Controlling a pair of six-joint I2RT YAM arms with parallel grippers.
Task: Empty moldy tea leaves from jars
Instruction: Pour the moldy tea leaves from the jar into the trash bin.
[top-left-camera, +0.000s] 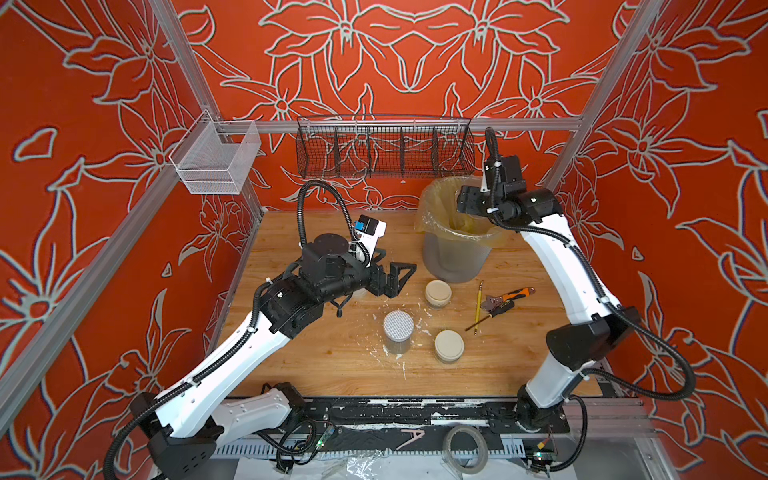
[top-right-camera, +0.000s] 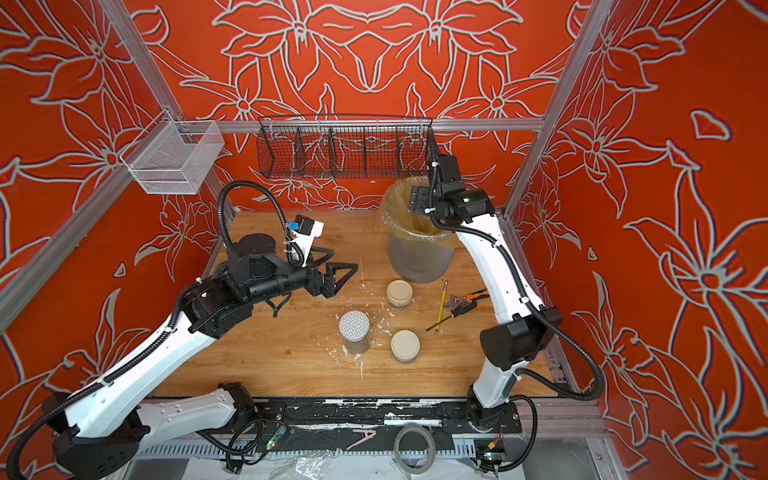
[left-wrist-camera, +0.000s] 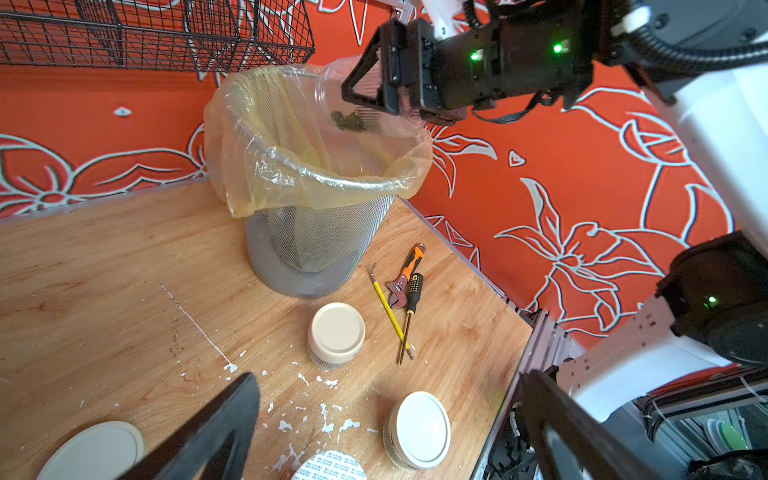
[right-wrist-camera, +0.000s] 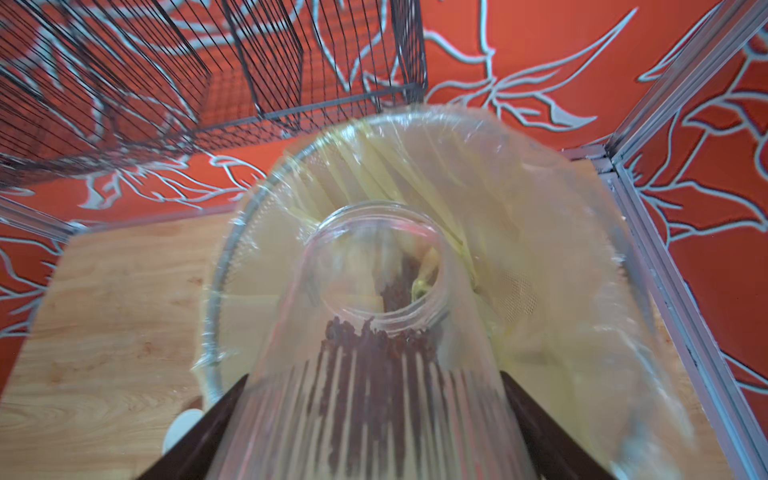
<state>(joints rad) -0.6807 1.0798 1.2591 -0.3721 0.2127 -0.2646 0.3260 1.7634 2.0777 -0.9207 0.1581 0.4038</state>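
Right wrist view: right gripper (right-wrist-camera: 374, 436) clamps an open jar (right-wrist-camera: 282, 374) tilted over the bin (right-wrist-camera: 561, 216), tea leaves (right-wrist-camera: 374, 349) at its mouth; left gripper (top-left-camera: 397, 262) gapes empty; three capped jars (top-left-camera: 438, 293) near the bin look yet to be emptied

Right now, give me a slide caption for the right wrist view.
Lidless jar tilted in the right fingers over the lined bin, tea leaves spilling from its mouth.

Tea leaves (right-wrist-camera: 374, 353) in jar (right-wrist-camera: 291, 374) above bin (right-wrist-camera: 548, 249)
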